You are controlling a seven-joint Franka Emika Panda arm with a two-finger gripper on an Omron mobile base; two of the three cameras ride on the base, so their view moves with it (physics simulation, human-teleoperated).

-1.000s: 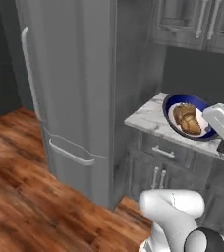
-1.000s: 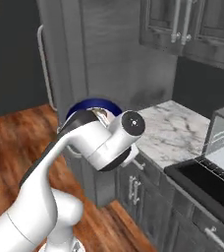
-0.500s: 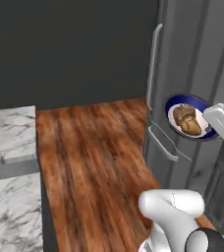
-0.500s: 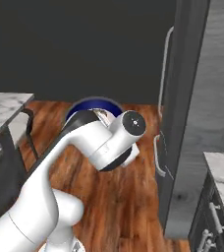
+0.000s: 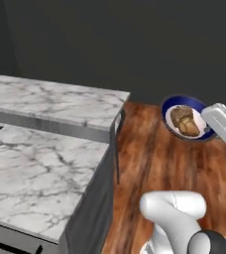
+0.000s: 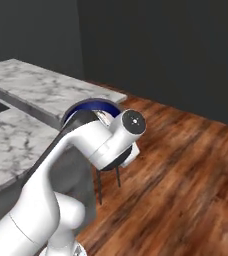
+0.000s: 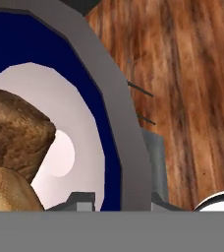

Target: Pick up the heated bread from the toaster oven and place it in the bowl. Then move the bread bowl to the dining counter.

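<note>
Gripper [image 5: 210,115]: clamped on bowl [image 5: 170,106] rim, carried above wood floor [image 5: 159,158] | bread [image 5: 184,120]: inside bowl | risk: tilted bowl may spill bread before reaching dining counter [image 5: 55,101]

No readable text from where I sit.

I find no letters, labels, brands, numbers or signs on anything in my three views; the surfaces I look over carry only veining, wood grain and plain colour.
</note>
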